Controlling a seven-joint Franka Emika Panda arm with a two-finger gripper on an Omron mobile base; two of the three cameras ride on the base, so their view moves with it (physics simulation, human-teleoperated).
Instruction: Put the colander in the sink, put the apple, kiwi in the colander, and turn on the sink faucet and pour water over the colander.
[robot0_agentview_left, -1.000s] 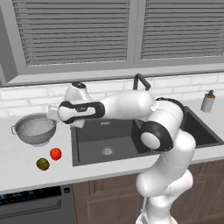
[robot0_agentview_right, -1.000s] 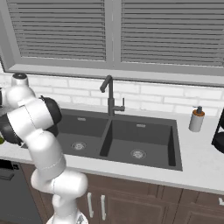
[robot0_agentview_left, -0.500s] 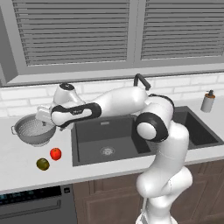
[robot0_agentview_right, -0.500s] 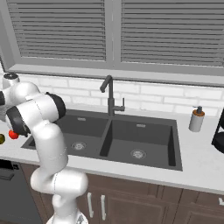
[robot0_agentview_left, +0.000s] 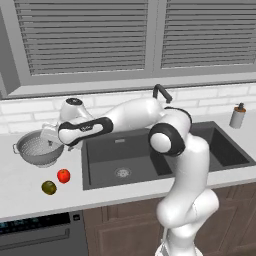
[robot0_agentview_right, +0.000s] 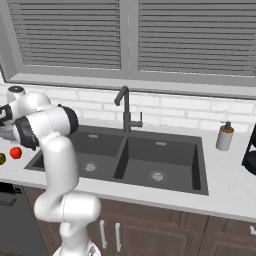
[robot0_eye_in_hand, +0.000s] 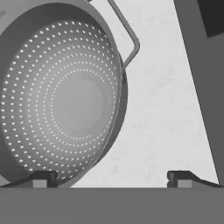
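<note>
The silver perforated colander (robot0_agentview_left: 36, 149) stands on the counter left of the sink (robot0_agentview_left: 150, 155). My gripper (robot0_agentview_left: 51, 139) hovers over its right rim, open and holding nothing. In the hand view the colander (robot0_eye_in_hand: 61, 96) is large on the left with one side handle at the top. My gripper (robot0_eye_in_hand: 111, 179) straddles the rim there: one fingertip (robot0_eye_in_hand: 43, 178) over the bowl, the other over bare counter. The red apple (robot0_agentview_left: 63, 175) and the olive kiwi (robot0_agentview_left: 48, 187) lie in front of the colander. The faucet (robot0_agentview_right: 125, 107) rises behind the sink (robot0_agentview_right: 140, 157).
A grey soap dispenser (robot0_agentview_left: 237, 116) stands at the sink's back right corner. A dark appliance (robot0_agentview_right: 250, 150) sits at the far right of the counter. The sink's left edge (robot0_eye_in_hand: 210, 65) lies close beside the colander. A dishwasher front (robot0_agentview_left: 35, 235) is below the counter.
The arm has swung left, carrying the open hand a little way and down over the colander's right rim. The colander and the fruits have not moved.
</note>
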